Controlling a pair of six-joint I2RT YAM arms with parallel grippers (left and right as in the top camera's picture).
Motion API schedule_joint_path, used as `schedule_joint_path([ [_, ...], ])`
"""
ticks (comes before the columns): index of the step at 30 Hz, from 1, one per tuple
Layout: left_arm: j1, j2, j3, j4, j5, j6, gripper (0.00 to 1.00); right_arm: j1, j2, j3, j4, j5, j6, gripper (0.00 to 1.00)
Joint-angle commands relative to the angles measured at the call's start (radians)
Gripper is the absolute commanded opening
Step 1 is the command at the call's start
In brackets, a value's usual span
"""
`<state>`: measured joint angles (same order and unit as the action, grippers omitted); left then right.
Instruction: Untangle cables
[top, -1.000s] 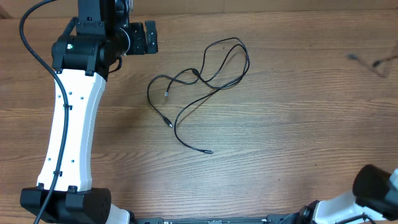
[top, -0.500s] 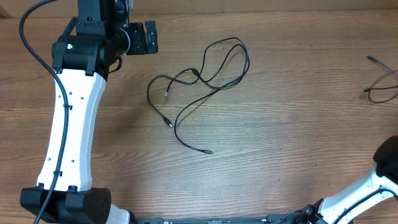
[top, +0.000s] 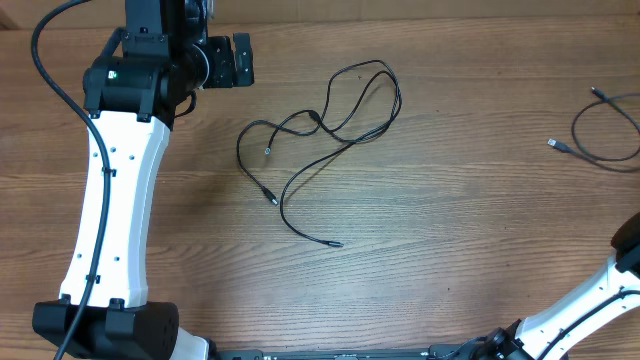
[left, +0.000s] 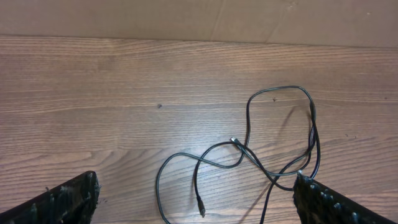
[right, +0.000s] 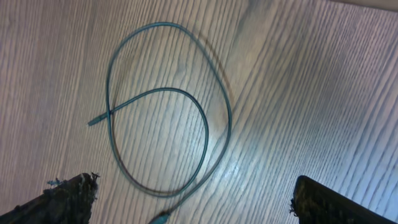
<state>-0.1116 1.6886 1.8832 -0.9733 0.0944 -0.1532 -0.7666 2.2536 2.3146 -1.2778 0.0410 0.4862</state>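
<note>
Two lots of cable are lying on the wooden table (top: 450, 250) right now: a tangled bunch (top: 316, 119) is sitting mid-table, w/ loops crossing each other and small plug ends (top: 273, 200) poking out toward the robot's side, and a lone strand (right: 229, 121) is curling in its own loose ring over by the right edge, well apart from the rest. Left gripper (left: 196, 186) is hanging off the far-left side of the bunch, not touching it. Its fingers (left: 62, 202) are spread wide, w/ nothing btwn them but wood and cord further out. Right gripper (right: 194, 183) is looking down on the lone strand, its fingers (right: 323, 202) also splayed wide and gripping nothing, and the cord is lying flat on the table beneath. Handling-wise, I'm reckoning this stuff is featherlight, thin and totally floppy. It's prob. going to drag and snake rather than lift as one piece, and a pinch mid-tangle is likely going to pull neighbouring loops along w/ it. Not esp. fragile, I'd say, tho the plugs are looking tiny. Best spot to be grabbing, imo: a free end just behind a plug, or the big far loop standing clear of the crossings, so the jaws are closing on one cord only. W/ cord this thin lying flat on wood, the fingertips are prob. needing to get right down to the surface.
</note>
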Motion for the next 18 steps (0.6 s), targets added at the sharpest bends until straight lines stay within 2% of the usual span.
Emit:
schedule_joint_path([
  [1,-0.006,0.0,0.006,0.001,0.01,0.018,1.0,-0.003,-0.004,0.002,-0.019,-0.015,-0.005,1.0],
  [4,-0.006,0.0,0.006,0.001,0.01,0.017,1.0,-0.003,-0.005,0.002,-0.044,-0.093,-0.039,1.0],
  [11,-0.006,0.0,0.006,0.001,0.01,0.018,1.0,0.029,-0.005,0.002,-0.08,-0.509,-0.303,1.0],
  [12,-0.006,0.0,0.006,0.001,0.01,0.018,1.0,0.071,-0.004,0.002,-0.12,-0.593,-0.367,1.0],
  [18,-0.006,0.0,0.006,0.001,0.01,0.018,1.0,0.27,-0.004,0.002,-0.186,-0.594,-0.357,1.0],
])
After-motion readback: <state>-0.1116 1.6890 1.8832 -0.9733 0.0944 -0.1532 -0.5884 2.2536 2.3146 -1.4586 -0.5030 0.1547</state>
